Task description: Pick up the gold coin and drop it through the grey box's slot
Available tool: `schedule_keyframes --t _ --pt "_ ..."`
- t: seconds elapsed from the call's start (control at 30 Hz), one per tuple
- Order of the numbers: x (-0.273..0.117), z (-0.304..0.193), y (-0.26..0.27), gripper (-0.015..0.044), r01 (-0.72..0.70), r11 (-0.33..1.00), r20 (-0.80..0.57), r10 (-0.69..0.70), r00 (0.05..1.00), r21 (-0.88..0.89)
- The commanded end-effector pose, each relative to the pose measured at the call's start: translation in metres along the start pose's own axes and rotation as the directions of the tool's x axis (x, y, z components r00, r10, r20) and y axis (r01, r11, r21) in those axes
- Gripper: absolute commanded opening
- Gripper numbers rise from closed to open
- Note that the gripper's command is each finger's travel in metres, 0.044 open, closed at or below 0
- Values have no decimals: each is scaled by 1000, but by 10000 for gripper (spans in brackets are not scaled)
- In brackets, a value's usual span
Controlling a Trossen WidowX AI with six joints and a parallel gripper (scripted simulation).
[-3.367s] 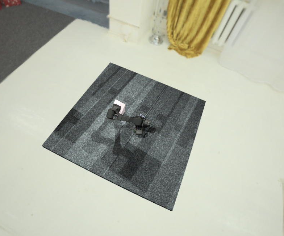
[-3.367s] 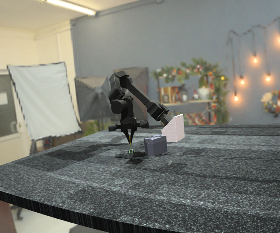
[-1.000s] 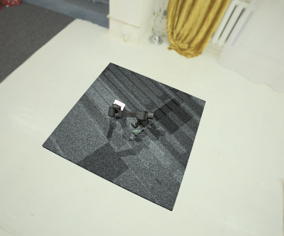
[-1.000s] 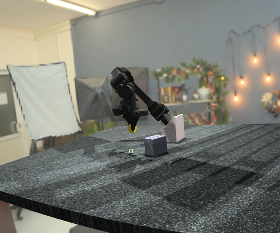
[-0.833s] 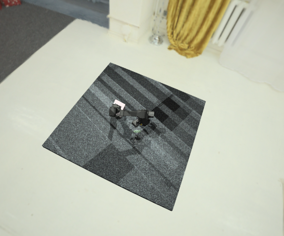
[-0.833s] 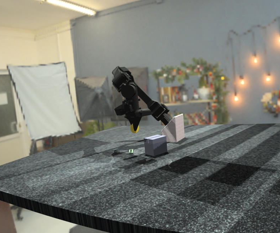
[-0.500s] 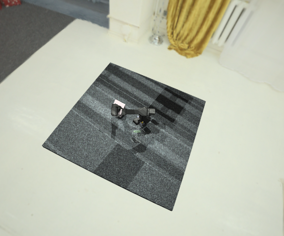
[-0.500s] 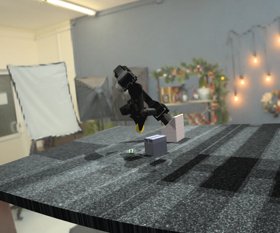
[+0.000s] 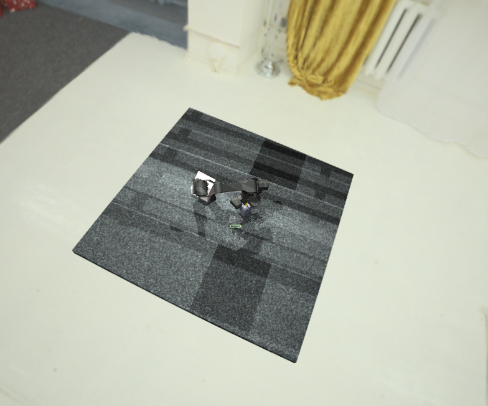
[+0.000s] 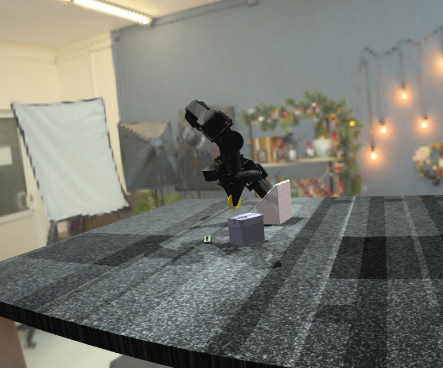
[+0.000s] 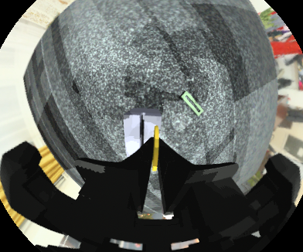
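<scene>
top view: we see the arm (image 9: pixel 236 185) stretched across the dark mat (image 9: pixel 148 245), its gripper (image 9: pixel 245 203) over the grey box (image 9: pixel 244 210). the green holder (image 9: pixel 235 225) lies a little apart, nearer the camera, with nothing in it. a speck of yellow at the tip is all this view gives of the coin (image 9: pixel 246 203).

exterior view: here the coin (image 10: pixel 234 203) hangs edge-down from the gripper (image 10: pixel 234 196), just above the lid of the box (image 10: pixel 246 228) and not touching it as far as we can tell. the holder (image 10: pixel 207 238) sits beside the box, well clear.

wrist view: the fingers stand almost closed, pinching the coin (image 11: pixel 155 148) by its flat faces — we see it as a thin yellow line. the slot (image 11: pixel 142 130) runs diagonally to it, off to the upper right.

we judge the coin stiff, light and slick: a hard smooth disc held over a small patch, so it could swivel or slip in the grip. holding the upper part of the faces leaves the lower edge free to enter — a sound hold, though the slot allows little error.
</scene>
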State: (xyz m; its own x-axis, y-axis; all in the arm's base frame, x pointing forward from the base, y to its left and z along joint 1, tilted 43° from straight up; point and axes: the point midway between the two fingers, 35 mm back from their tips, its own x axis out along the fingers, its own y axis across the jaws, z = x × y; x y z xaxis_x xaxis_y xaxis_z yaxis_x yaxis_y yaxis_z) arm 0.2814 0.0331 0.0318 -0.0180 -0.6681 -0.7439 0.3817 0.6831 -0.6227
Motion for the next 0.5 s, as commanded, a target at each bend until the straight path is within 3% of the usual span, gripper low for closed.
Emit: schedule_keyframes --t 0.0,0.47 --pt "2 -9 10 0 2 1000 -6 -2 1000 1" --pt "1 -14 17 0 4 1000 1 -4 1000 -2"
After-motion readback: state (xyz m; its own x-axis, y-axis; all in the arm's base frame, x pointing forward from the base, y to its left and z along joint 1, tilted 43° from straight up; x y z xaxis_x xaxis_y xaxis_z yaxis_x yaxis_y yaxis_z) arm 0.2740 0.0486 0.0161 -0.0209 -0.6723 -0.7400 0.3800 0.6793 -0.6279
